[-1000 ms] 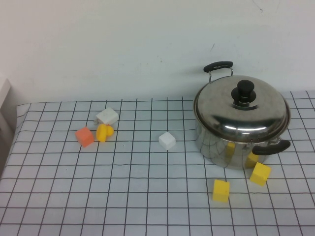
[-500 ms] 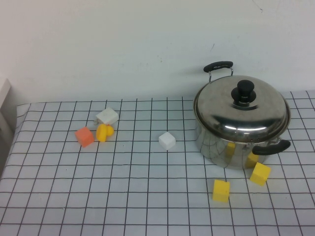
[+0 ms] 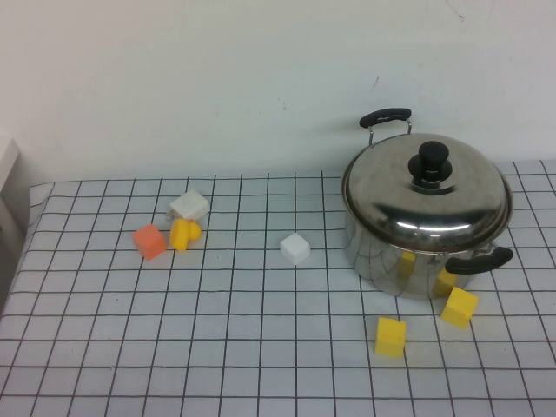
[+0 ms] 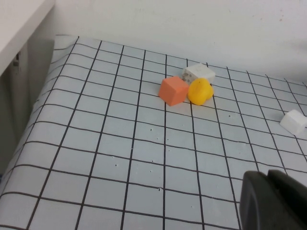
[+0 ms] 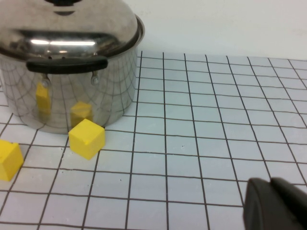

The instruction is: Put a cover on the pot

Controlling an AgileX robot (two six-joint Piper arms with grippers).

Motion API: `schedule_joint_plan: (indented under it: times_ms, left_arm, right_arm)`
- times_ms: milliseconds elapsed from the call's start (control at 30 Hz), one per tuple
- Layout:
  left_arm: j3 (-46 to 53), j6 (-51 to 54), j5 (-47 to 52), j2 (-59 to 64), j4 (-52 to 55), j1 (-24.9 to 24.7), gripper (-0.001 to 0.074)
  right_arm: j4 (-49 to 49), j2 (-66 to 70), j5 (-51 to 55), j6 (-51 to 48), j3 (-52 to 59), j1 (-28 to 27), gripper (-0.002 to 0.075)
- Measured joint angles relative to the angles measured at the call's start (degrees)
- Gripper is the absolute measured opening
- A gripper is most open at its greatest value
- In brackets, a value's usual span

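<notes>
While both hands (image 4: 273, 201) (image 5: 278, 206) stay parked | pot (image 3: 408, 252) unchanged, lid (image 3: 426, 193) on.

Grid-lined table (image 3: 261, 347) with the pot (image 3: 417, 256) (lid on) and scattered cubes: orange (image 3: 149, 241), white (image 3: 295, 248), yellow (image 3: 390, 336).

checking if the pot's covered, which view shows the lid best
The high view: the whole domed lid with its black knob sits on the pot. The right wrist view catches only the lid's near edge, knob cropped. The left wrist view shows neither.
</notes>
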Motion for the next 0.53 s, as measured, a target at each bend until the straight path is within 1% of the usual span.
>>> schedule_joint_plan:
  times_ms: [233,533]
  left_arm:
    - [0.0,1.1,0.0,0.0,-0.6,0.0,-0.0001]
    - [0.0,1.1,0.0,0.0,-6.9,0.0,-0.0001]
  right_arm:
    - [0.0,0.0,0.0,0.0,0.0,0.0,0.0009]
    - [0.0,0.0,0.0,0.0,0.0,0.0,0.0009]
